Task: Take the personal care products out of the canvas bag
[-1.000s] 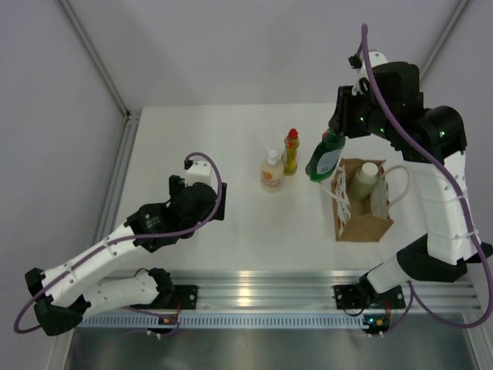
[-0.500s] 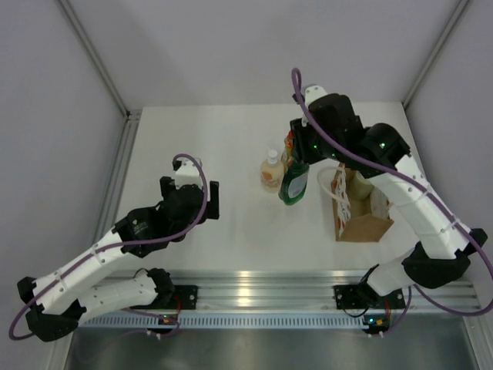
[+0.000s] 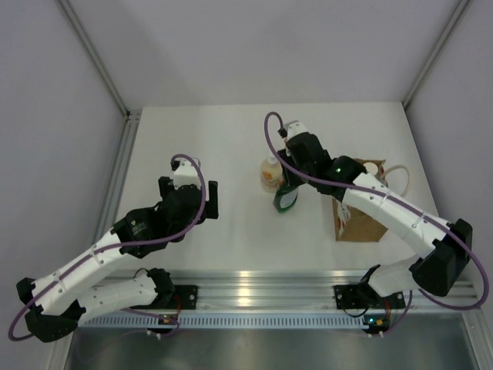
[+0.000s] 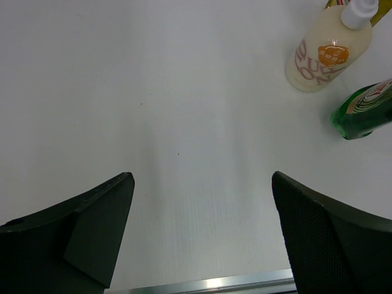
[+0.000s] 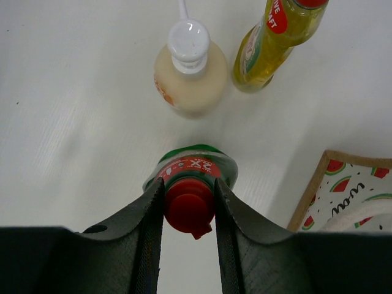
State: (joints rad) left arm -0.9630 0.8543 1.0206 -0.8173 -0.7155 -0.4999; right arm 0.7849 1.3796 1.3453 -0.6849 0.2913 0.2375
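My right gripper (image 5: pixel 188 211) is shut on the red cap of the dark green bottle (image 5: pixel 191 168) and holds it upright just in front of the cream pump bottle (image 5: pixel 187 73) and the yellow red-capped bottle (image 5: pixel 274 38). From above, the green bottle (image 3: pixel 286 198) is left of the canvas bag (image 3: pixel 360 222); I cannot tell whether its base touches the table. A pale bottle top (image 3: pixel 373 167) shows in the bag. My left gripper (image 4: pixel 202 226) is open and empty over bare table, left of the bottles (image 4: pixel 326 54).
The bag's watermelon-print side (image 5: pixel 349 187) is close on the right of the held bottle. The bag's white handle (image 3: pixel 397 174) sticks out to the right. An aluminium rail (image 3: pixel 254 285) runs along the table's near edge.
My right arm has carried the green bottle from above the bag leftward and down to beside the pump bottle. My left arm has stayed almost still.
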